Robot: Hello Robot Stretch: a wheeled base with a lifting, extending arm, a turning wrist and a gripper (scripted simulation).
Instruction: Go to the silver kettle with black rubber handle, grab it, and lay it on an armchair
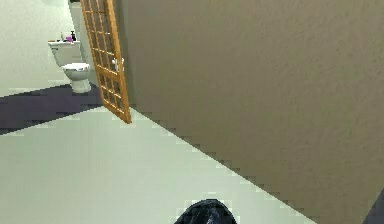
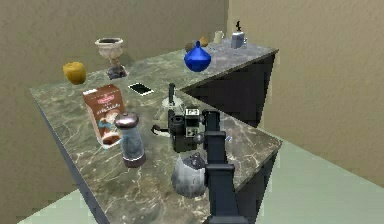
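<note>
Lining up the grab: gripper [image 2: 175, 128] is mid-counter [image 2: 60, 105], and with clutter behind it I can't tell its finger state or whether it holds anything. A silvery rounded blob, probably the kettle [image 2: 187, 172], sits near the counter's near edge, just beside the arm [image 2: 218, 175]. Suggest retracting toward it, aiming for the handle and avoiding the jar [image 2: 131, 140].

From where I stand I count one bench [image 2: 150, 185]. On it are one red-brown carton [image 2: 102, 112], one dark-lidded jar [image 2: 131, 138], one silver kettle [image 2: 188, 172], one round blue vase [image 2: 198, 58], one goblet [image 2: 110, 50], one orange fruit [image 2: 74, 72] and one flat white slab [image 2: 141, 89]. A few small items [image 2: 238, 39] at the far end are too small to name. Down the hall there is one wooden glazed door [image 1: 106, 55] and one white toilet [image 1: 76, 72].
</note>
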